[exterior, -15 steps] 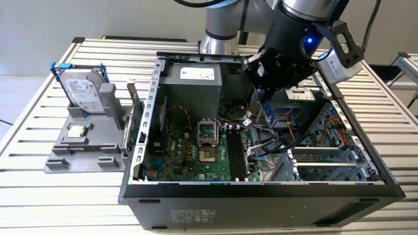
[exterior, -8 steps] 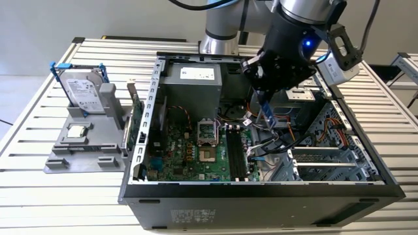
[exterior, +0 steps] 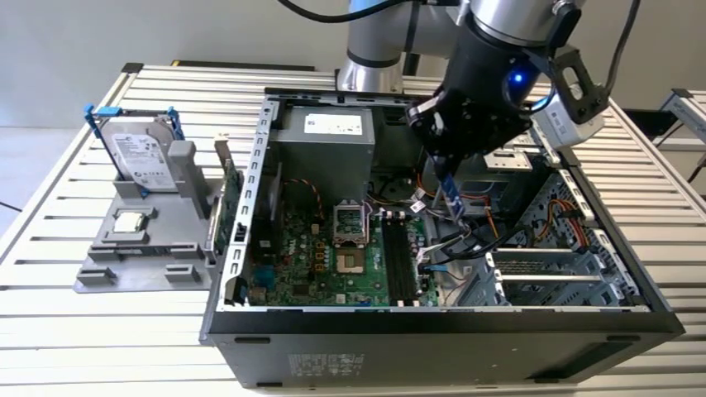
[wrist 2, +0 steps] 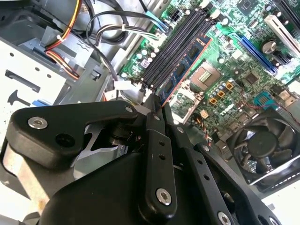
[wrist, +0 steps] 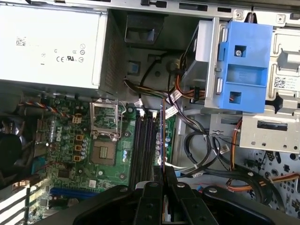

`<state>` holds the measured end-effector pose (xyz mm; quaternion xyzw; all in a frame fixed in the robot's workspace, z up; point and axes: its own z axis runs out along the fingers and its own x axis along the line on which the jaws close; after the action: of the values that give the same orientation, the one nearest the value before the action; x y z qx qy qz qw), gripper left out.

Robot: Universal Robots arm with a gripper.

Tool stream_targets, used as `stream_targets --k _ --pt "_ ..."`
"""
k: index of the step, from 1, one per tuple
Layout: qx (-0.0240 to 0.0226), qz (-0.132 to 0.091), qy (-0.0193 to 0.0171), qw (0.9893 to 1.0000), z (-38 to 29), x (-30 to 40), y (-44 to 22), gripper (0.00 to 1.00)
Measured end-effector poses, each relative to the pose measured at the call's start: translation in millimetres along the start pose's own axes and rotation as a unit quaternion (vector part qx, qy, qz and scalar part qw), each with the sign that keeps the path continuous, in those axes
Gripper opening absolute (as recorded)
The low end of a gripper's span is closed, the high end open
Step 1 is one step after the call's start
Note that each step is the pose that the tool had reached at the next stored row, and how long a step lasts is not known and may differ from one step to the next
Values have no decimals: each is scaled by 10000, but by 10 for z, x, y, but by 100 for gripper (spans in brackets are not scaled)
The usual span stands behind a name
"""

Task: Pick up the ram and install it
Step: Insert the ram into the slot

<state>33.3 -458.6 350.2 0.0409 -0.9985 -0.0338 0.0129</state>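
Spanning the exterior view, a slatted metal table (exterior: 88, 331) carries an open computer case (exterior: 441, 347) lying on its side, interior facing up. The arm (exterior: 381, 41) comes in from behind the case and reaches over its open side. Inside, a grey power supply (exterior: 326, 136) sits at the far end, with the green motherboard (exterior: 320, 265) below it. A black fan (wrist 2: 262, 145) shows beside the board in the second wrist view, and a blue drive bracket (wrist: 243, 65) shows among the cables in the first wrist view. To the exterior view's left of the case stands a grey fixture (exterior: 138, 265), well apart from the arm. It holds a hard drive (exterior: 144, 157) upright in a blue-tabbed frame. The gripper (exterior: 447, 169) hangs over the case interior, fingers clamped on the upper end of the ram (exterior: 451, 197). The ram points down out of the fingers. In the second wrist view it (wrist 2: 184, 68) runs out from the fingertips above the dark memory slots (wrist 2: 176, 47). In the first wrist view it (wrist: 162, 140) appears edge-on, lined up along the outermost of the slots (wrist: 143, 145). I cannot tell whether its lower edge touches a slot. A small square CPU chip (exterior: 131, 221) lies flat on the fixture below the hard drive.
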Motion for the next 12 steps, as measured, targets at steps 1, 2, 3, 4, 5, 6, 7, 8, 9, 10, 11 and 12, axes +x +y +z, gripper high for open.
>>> stream_targets --k 1,2,3,4,5,6,7,8,9,10,11,12 --pt "1 -1 -4 10000 6 0 0 0" --pt "4 -1 -7 10000 11 -1 -1 0" --pt "7 -1 -11 10000 18 -1 -1 0" --pt "12 -1 -14 10000 24 -1 -2 0" --pt "17 -1 -18 10000 31 -1 -2 0" --pt "23 -1 -21 10000 38 -1 -2 0" --pt "28 -1 -24 10000 44 -1 -3 0" --pt "35 -2 -28 10000 50 -2 -3 0" --pt "43 -2 -32 10000 56 -2 -4 0" --pt "51 -2 -37 10000 63 -2 -4 0" --pt "58 -2 -41 10000 70 -2 -5 0" --pt "64 -2 -43 10000 76 -2 -5 0"
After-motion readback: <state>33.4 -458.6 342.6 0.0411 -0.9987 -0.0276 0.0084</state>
